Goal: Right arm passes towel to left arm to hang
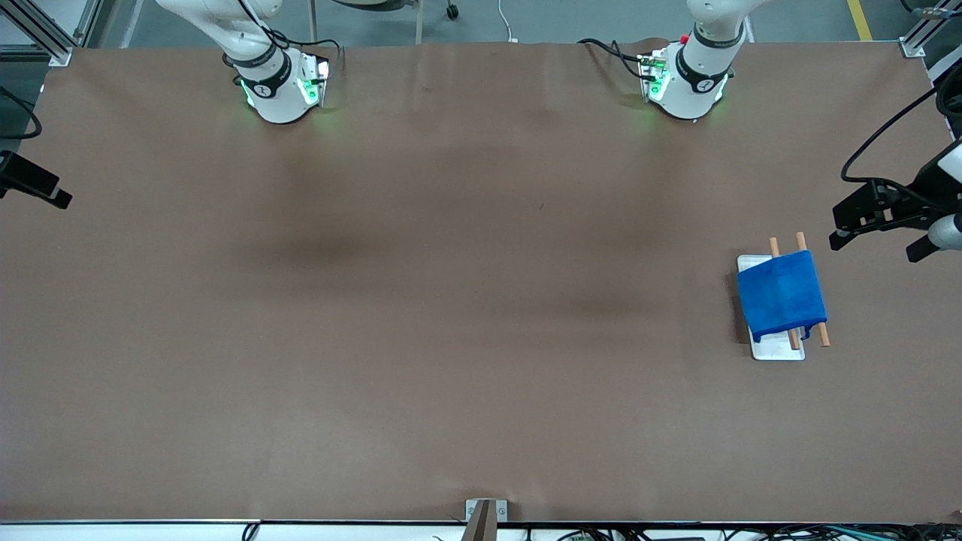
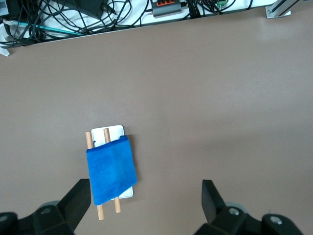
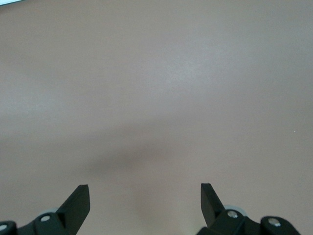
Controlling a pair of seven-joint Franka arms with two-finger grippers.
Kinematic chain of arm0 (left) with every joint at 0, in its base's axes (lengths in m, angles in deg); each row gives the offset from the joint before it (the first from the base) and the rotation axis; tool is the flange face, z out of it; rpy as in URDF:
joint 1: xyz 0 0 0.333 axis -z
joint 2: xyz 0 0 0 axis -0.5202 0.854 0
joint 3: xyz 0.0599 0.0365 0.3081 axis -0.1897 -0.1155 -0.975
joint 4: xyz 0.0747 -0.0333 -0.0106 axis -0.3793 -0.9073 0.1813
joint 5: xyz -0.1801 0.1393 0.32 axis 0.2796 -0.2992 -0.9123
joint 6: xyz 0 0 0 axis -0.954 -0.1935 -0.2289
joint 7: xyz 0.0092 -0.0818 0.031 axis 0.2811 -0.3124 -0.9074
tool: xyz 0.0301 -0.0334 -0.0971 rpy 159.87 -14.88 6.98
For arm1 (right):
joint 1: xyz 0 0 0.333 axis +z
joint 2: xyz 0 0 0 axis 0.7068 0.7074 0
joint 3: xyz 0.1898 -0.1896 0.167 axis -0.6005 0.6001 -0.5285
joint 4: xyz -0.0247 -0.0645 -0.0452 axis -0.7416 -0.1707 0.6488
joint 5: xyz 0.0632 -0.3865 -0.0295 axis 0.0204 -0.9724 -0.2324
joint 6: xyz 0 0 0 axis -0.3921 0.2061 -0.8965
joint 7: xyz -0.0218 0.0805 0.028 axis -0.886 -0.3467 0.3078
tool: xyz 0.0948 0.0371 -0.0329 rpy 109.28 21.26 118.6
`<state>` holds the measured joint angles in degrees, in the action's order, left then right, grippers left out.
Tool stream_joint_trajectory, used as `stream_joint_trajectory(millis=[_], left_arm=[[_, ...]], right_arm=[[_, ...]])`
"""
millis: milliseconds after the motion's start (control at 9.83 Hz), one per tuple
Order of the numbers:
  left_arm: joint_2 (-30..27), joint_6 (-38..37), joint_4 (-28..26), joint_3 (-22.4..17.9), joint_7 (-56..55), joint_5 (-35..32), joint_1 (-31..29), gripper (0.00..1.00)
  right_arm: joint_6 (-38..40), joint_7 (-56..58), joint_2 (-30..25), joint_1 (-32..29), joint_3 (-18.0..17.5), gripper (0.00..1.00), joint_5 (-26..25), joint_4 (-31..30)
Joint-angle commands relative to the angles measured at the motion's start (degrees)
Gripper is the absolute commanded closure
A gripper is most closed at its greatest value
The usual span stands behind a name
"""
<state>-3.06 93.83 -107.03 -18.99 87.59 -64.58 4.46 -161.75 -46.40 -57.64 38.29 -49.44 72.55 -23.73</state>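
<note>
**Already draped: towel on rack, both grippers empty**

So, I read the hang as done, judging from how things lie. The towel (image 1: 782, 294) is draped over two wooden dowels (image 1: 824, 338) of a small rack with a white base (image 1: 778, 351). It sits at mid-height in the front view, toward the left arm's end of the table (image 1: 451, 300). A bit of blue hangs off the towel's lower edge in that frame, maybe the loop, too small to tell.

The left gripper (image 1: 872, 249) hovers over bare table just beside the rack, at the frame's edge, fingers spread wide and holding nothing. The left wrist view shows the towel between and ahead of its fingers (image 2: 78, 198).

The right gripper (image 3: 145, 196) is also spread apart and empty, over bare table, well apart from the rack; that arm waits.

The step in hand, as I judge it, is clearing away. I'd keep the left gripper wide and high, and not sweep across the rack. The cloth only lies over the dowels and the rack looks light, so a brush could drag it off.
</note>
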Motion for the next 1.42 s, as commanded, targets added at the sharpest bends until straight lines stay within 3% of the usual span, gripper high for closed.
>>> stream_joint_trajectory(millis=[0,204,305,407,712,1323], left_arm=[[-0.1,-2.3,-1.5,-2.3,-1.3,0.6,3.5,0.00],[-3.2,-6.5,-1.8,-19.2,-3.9,3.3,18.0,0.00],[-4.6,-7.8,-2.5,-25.8,-3.7,6.9,22.5,0.00],[-6.1,-7.9,-4.1,-29.2,-3.8,8.2,25.3,0.00],[-11.2,-6.3,-11.0,-32.6,-3.8,8.0,29.2,0.00],[-8.9,-6.0,-8.7,-33.2,-4.0,7.6,31.2,0.00]], right_arm=[[0.4,0.5,-0.9,-0.6,-0.4,0.00,-0.2,-0.6],[0.4,0.5,-0.9,-0.6,-0.5,0.00,-0.1,-0.6],[0.4,0.5,-0.9,-0.7,-0.4,0.00,-0.1,-0.6],[0.4,0.5,-0.9,-0.7,-0.4,0.00,-0.1,-0.6],[0.5,0.5,-0.9,-0.7,-0.4,0.00,-0.1,-0.6],[0.6,0.6,-0.9,-1.0,-0.3,0.00,0.0,-0.7]])
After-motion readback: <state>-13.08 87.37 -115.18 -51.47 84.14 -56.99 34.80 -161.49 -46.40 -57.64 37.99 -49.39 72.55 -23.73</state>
